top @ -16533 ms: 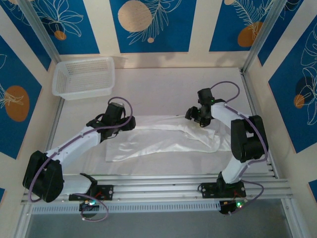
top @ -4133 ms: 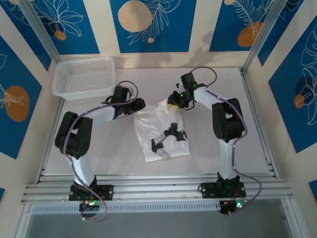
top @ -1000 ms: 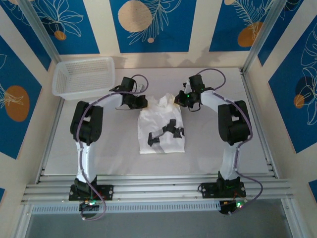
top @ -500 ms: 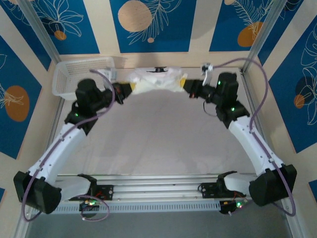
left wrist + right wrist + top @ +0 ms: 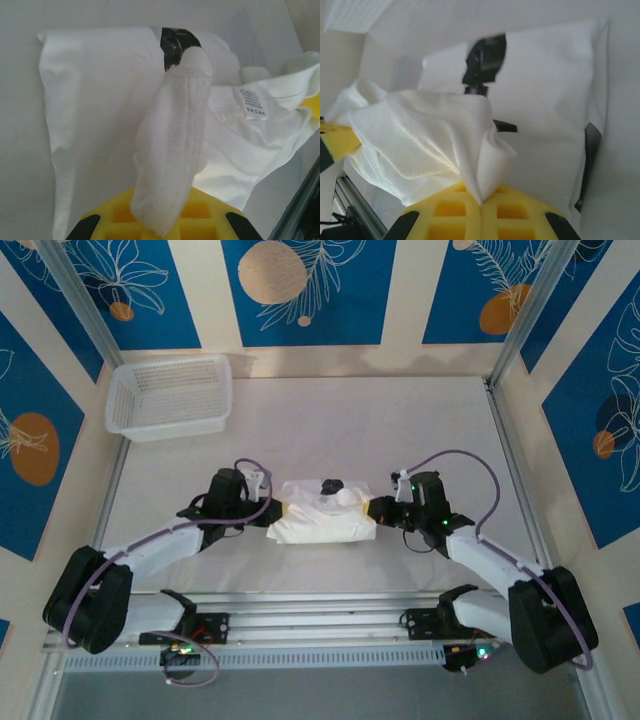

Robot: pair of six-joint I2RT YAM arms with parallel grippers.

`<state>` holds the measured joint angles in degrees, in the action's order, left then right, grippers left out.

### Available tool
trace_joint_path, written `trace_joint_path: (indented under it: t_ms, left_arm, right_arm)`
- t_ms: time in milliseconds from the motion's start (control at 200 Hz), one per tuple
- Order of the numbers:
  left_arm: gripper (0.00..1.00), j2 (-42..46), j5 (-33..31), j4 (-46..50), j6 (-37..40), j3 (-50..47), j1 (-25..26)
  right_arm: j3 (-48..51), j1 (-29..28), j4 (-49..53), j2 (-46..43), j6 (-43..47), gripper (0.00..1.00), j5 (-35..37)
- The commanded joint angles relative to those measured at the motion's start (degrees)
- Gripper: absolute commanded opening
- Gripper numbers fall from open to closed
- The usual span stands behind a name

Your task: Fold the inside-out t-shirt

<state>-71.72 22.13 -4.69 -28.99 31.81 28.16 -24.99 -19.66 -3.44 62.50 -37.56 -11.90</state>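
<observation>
Nearer and right of the mesh basket (image 5: 165, 426), the inside-out t-shirt (image 5: 322, 522) has swung down from beside it into a doubled bundle, left gripper (image 5: 266, 512) and right gripper (image 5: 378, 510) pinching its ends; fold nearly made

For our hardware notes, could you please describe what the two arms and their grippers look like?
Both the left arm and the right arm have white links joined by bulky black joint housings. A thin lilac cable loops along each. The fingers are bright yellow with a moulded grid of square pockets. Small green lights glow at both bases.
</observation>
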Motion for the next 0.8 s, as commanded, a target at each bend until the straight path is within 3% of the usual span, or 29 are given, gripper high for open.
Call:
trace_joint_path:
  t_ms: [0,170,375,525,595,670,720,765,795]
  left_arm:
    - [0.0,0.49,-3.97,-0.94,1.54,3.64,-0.19]
    - [0.0,-4.56,-11.97,-1.46,4.19,6.8,-0.21]
    - [0.0,-18.14,-19.03,-3.1,5.88,13.28,-0.55]
    - [0.0,-25.93,-15.3,-6.2,4.47,16.17,-0.54]
    - [0.02,-27.34,-16.39,-6.87,3.06,16.1,-0.58]
    - [0.11,-28.01,-16.61,-5.27,1.88,16.35,-0.96]
    - [0.16,-27.13,-14.82,-4.89,1.9,15.91,-1.26]
    - [0.3,-24.87,-14.41,-4.81,2.54,14.96,-1.36]
    - [0.39,-22.84,-15.2,-3.85,2.99,14.57,-1.36]
  right_arm:
    - [-3.52,-0.14,2.35,-1.55,0.13,0.0,5.45]
    - [-12.34,0.15,5.32,6.13,1.92,0.0,8.04]
    - [-23.47,2.41,8.47,23.23,3.73,0.0,10.46]
    - [-26.04,2.76,7.94,32.46,3.33,0.0,9.89]
    - [-26.26,2.76,7.41,35.27,3.79,0.0,8.19]
    - [-27.13,2.78,9.33,36.22,4.17,0.16,7.84]
    - [-26.23,2.78,9.28,34.04,3.7,0.34,8.85]
    - [-24.45,2.83,8.13,30.35,3.1,0.5,10.36]
    - [-23.36,2.87,7.86,27.72,2.94,0.54,11.05]
